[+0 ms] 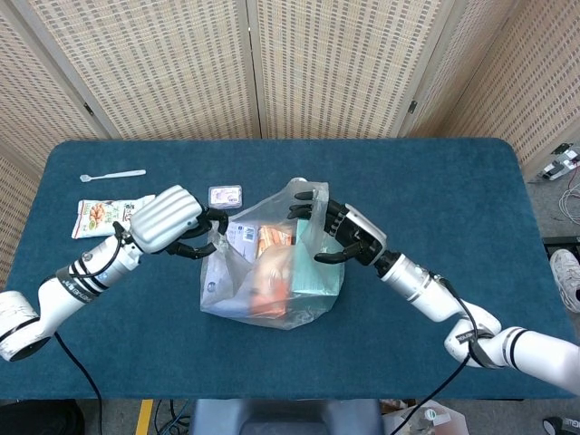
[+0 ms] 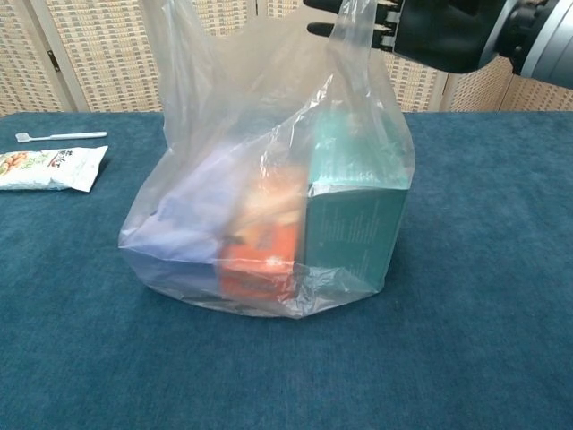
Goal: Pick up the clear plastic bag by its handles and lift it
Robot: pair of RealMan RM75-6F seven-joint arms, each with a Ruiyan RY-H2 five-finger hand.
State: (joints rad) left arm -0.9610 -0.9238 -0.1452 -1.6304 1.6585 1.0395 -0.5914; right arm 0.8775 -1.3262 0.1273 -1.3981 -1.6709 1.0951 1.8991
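Observation:
The clear plastic bag (image 1: 272,272) stands mid-table, holding a teal box (image 2: 358,210), an orange packet (image 2: 260,255) and a pale purple pack (image 2: 183,206). My left hand (image 1: 168,220) is at the bag's left side, its dark fingers (image 1: 195,243) curled around the left handle (image 1: 217,237), which is pulled taut to the left. The chest view does not show this hand. My right hand (image 1: 343,236) (image 2: 439,31) is at the right handle (image 2: 354,22), with its fingers (image 1: 304,210) stretched out and spread through or behind the plastic, not closed on it.
A snack packet (image 1: 104,215) (image 2: 49,168) and a white toothbrush (image 1: 111,175) (image 2: 58,136) lie at the table's left. A small flat packet (image 1: 225,194) lies just behind the bag. Folding screens (image 1: 317,63) stand behind the blue table (image 1: 435,181).

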